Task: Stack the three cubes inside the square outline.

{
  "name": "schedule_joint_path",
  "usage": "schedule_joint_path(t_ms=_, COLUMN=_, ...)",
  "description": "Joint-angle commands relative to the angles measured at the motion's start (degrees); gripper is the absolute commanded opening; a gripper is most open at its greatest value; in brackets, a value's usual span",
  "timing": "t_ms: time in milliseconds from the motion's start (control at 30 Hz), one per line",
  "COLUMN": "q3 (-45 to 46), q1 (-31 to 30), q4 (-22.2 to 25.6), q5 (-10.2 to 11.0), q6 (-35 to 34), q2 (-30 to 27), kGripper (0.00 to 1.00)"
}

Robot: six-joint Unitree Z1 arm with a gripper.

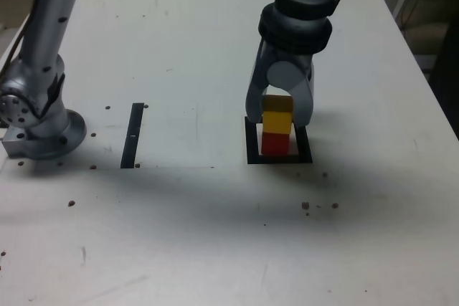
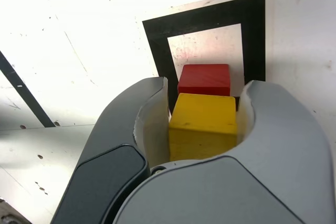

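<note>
Scuffed and speckled, a pale table (image 1: 179, 227) is spreading beneath a robot arm (image 1: 295, 19) that is reaching down from the top of the exterior view. At the end of the arm, the pincer (image 2: 202, 124) is straddling a yellow cube (image 2: 202, 124), one finger on either side and the block's upper face showing between them. Whether the pincer is clamping the cube or is merely standing close around it, the pictures are not making clear. Directly below, a red cube (image 1: 275, 143) is supporting the yellow one, the pair forming a short upright column with no gap showing in the exterior view. The red block is sitting inside the square outline (image 1: 252, 155), a thick black frame whose pale centre is showing beside it. In the wrist view, the red cube's top is peeking out past the yellow block, with more of the off-white centre lying beyond. Farther out, toward the exterior view's left, a straight black strip (image 1: 132, 135) is lying flat on the table, well apart from the frame. Beyond that strip, near the exterior view's left edge, a grey rounded base (image 1: 54, 137) is resting on the surface, a grey upright section rising from it.
</note>
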Motion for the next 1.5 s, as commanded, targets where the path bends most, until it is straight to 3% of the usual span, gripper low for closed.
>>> schedule_joint_path(t_ms=0, q3=0.7, q1=0.3, q4=-0.4, q5=-0.1, q6=-0.1, q2=0.4, kGripper=0.81)
schedule_joint_path(t_ms=133, q3=1.7, q1=0.8, q4=-1.0, q5=-0.3, q6=-0.2, q2=0.3, kGripper=0.92)
schedule_joint_path(t_ms=367, q3=1.9, q1=1.2, q4=-1.1, q5=0.0, q6=-0.4, q2=-0.5, kGripper=0.98)
schedule_joint_path(t_ms=600, q3=2.5, q1=3.3, q4=-0.7, q5=2.0, q6=-0.6, q2=-2.9, kGripper=0.99)
schedule_joint_path(t_ms=867, q3=1.2, q1=10.2, q4=0.8, q5=4.1, q6=1.8, q2=-4.5, kGripper=0.99)
schedule_joint_path(t_ms=1467, q3=-13.6, q1=26.6, q4=4.6, q5=2.9, q6=7.6, q2=3.6, kGripper=0.99)
